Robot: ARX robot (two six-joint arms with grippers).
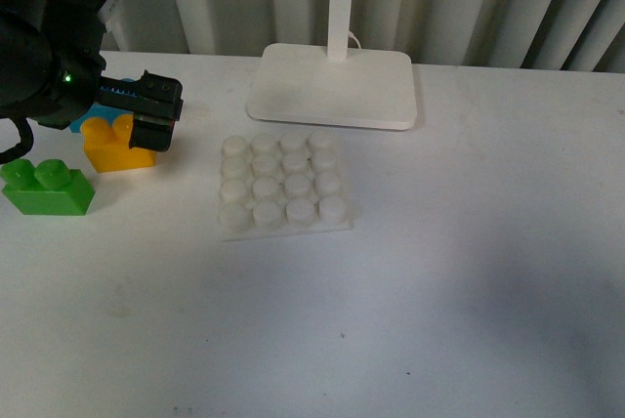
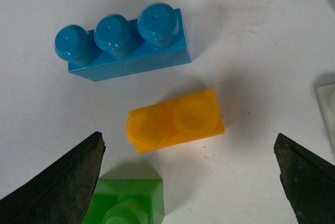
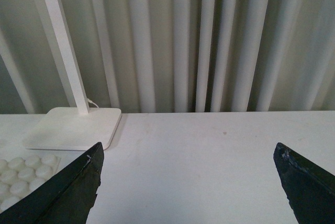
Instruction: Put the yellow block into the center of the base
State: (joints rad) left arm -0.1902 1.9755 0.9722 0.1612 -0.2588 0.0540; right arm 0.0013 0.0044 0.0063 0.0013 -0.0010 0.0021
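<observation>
Left wrist view | left pincer [image 2: 188,136] spread wide above yellow block [image 2: 175,121] | right pincer [image 3: 187,147] also spread wide

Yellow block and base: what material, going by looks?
Yellow block: likely moulded plastic, smooth and semi-glossy. It has soft highlights on its round studs and an even orange-yellow colour. Base: probably plastic too, uniform white with rounded moulded studs. It shows no sharp glints, so the finish looks matte or satin, hard to tell which.

Even, diffuse light; soft shadows.
Faint shadows are cast beside the yellow block [image 2: 175,121] and blue brick [image 2: 125,46]; small highlights are seen on its studs; the front view is rendered soft.
</observation>
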